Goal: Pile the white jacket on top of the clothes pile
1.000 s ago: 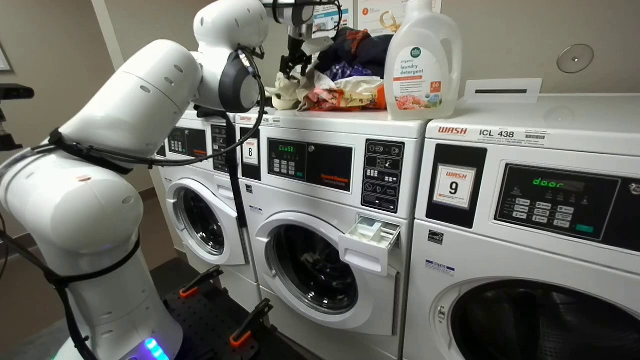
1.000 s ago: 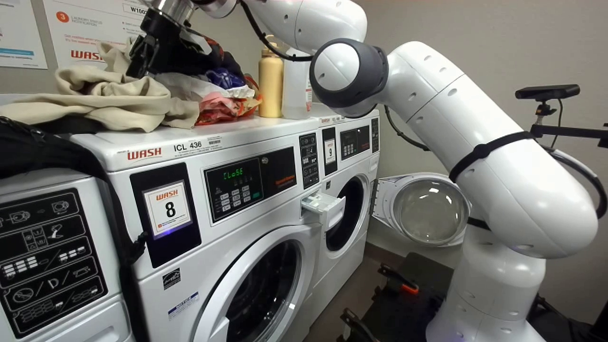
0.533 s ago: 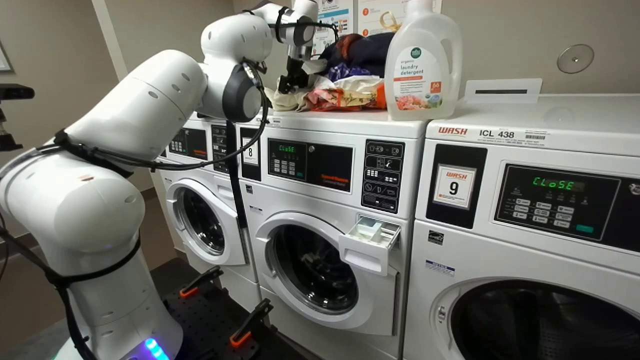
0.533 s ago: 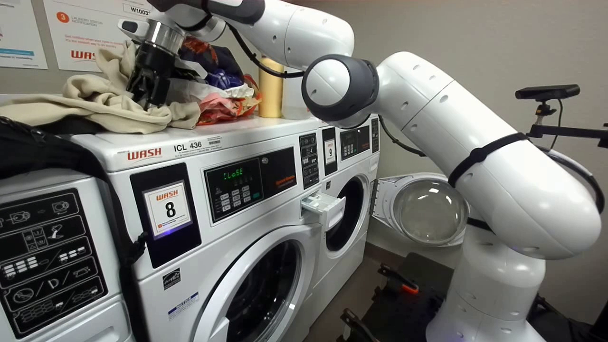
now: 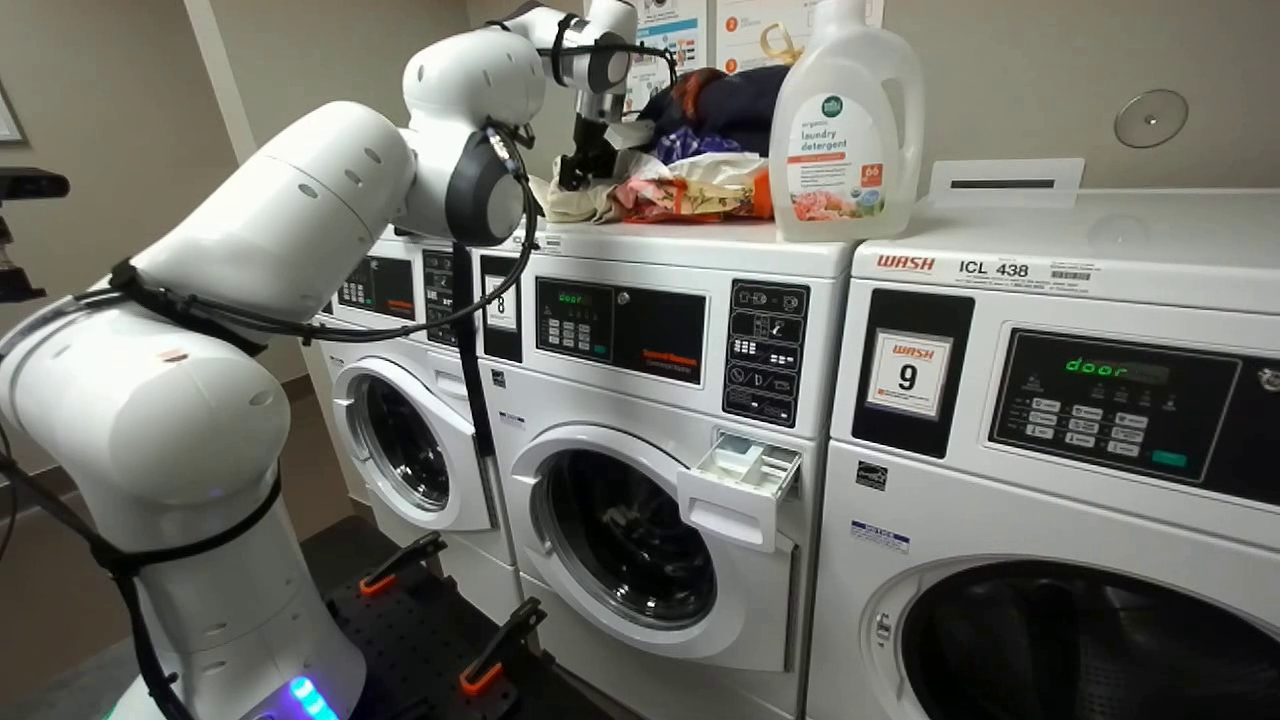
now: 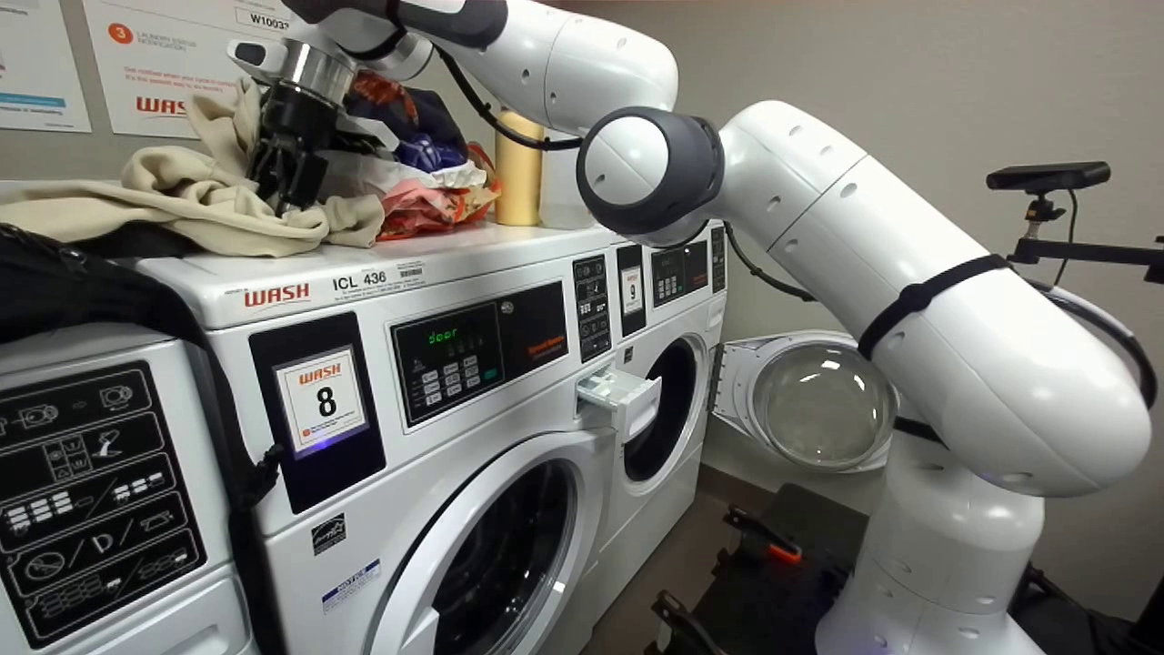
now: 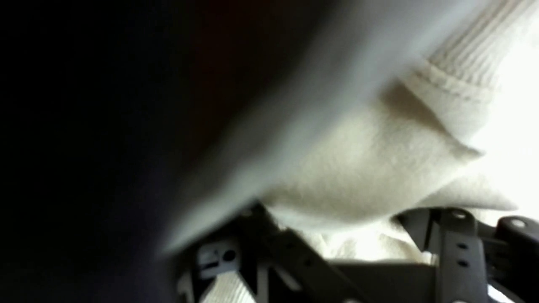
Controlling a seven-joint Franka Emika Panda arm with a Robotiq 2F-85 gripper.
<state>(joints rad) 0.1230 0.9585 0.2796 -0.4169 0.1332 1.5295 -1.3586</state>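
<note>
White washing machines (image 5: 640,400) stand in a row by a plain wall (image 5: 1040,90). On top of washer number 8 (image 6: 491,250), the white jacket (image 6: 209,200), more of a cream color, lies in soft folds just beside the clothes pile (image 6: 427,153). The gripper (image 6: 277,200) points down with its end in the folds. In the wrist view its two fingers (image 7: 461,256) are wide apart, and jacket cloth shows between them. Part of that view is dark and blurry.

Translucent plastic jug (image 5: 845,120) up top says "organic laundry detergent". Boxy white washer (image 5: 1000,520), right: WASH, ICL 438, 9. White front-loader (image 6: 400,455), left: ICL 436, 8 (both green-lit displays (image 5: 1115,368) just say "door").
</note>
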